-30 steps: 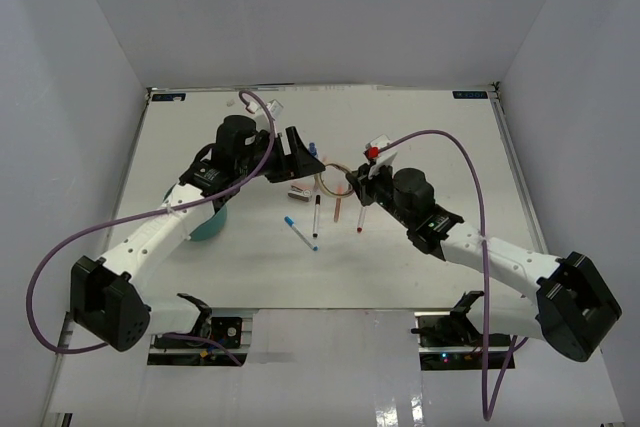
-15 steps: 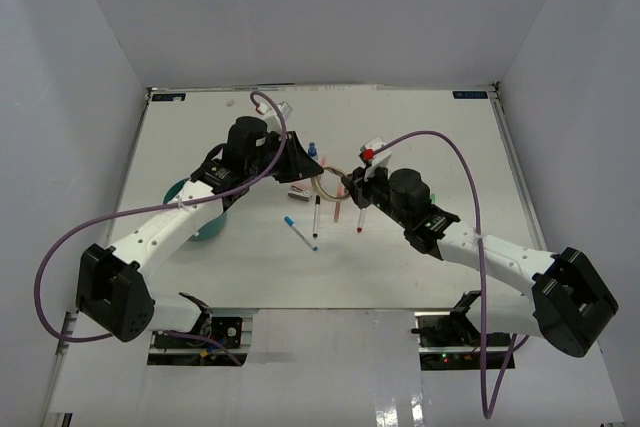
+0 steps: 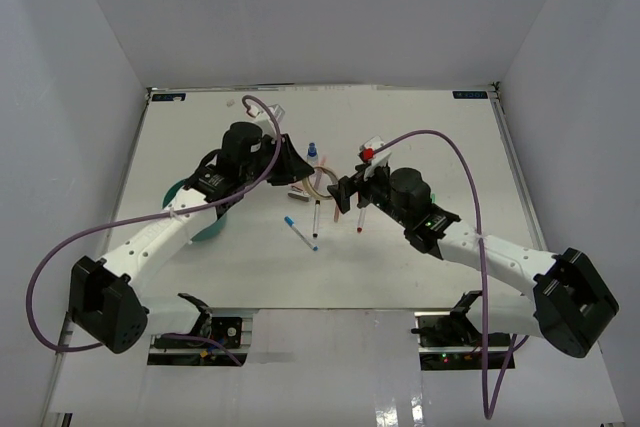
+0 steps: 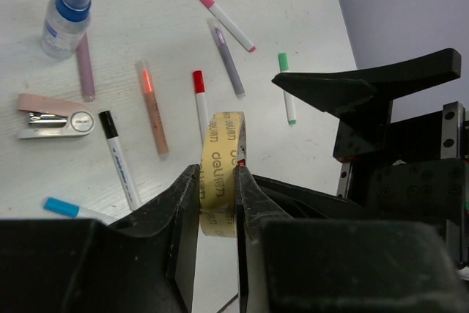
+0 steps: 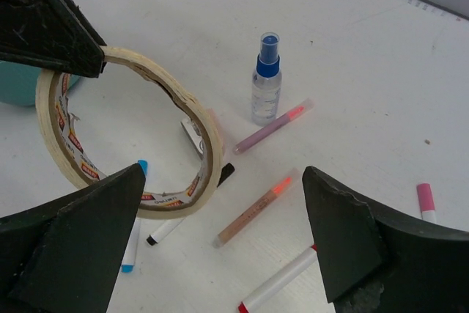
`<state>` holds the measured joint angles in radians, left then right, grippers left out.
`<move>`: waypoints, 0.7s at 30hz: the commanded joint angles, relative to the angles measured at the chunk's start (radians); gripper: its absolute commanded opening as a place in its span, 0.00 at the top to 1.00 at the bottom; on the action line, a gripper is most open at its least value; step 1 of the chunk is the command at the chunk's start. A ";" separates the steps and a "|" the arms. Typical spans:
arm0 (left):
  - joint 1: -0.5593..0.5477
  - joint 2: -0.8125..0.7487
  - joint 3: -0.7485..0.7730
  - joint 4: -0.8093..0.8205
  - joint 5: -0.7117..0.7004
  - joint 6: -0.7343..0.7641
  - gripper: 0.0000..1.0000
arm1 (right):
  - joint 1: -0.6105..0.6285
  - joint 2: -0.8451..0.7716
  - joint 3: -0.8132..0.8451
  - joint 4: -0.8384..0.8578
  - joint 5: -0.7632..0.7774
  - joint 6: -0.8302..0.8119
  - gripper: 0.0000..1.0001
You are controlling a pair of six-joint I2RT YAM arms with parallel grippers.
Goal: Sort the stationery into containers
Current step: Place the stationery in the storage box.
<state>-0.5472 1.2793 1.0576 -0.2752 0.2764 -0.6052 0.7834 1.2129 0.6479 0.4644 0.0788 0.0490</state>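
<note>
Holds the tape roll point(image 4: 222, 141) on edge in the nearly closed left gripper point(image 4: 218, 177), lifted above the pens point(image 4: 199, 104) on the table point(image 3: 420, 127). Shows the right gripper point(image 5: 223, 181) wide open and empty, close by the roll. Next, probably: carry the roll left to the teal cup point(image 3: 210, 229) and lower it gently; looks wide for that cup.

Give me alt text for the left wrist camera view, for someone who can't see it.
The left fingers pinch a tan tape roll on edge over a white table. Beyond lie scattered markers, a blue-capped spray bottle and a small stapler; the right arm's finger juts in at right.
</note>
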 commanded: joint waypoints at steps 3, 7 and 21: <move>-0.002 -0.080 0.040 -0.143 -0.222 0.074 1.00 | 0.005 -0.062 0.047 -0.035 -0.007 0.006 0.10; 0.000 -0.090 0.111 -0.300 -0.481 0.122 1.00 | 0.005 -0.133 0.030 -0.086 -0.042 0.021 0.10; 0.315 -0.080 0.317 -0.639 -0.787 0.281 1.00 | 0.007 -0.262 -0.169 0.002 -0.131 0.110 0.10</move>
<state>-0.3016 1.2240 1.3453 -0.8181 -0.4469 -0.3874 0.7860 0.9600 0.4812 0.4049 -0.0296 0.1314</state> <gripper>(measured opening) 0.301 0.900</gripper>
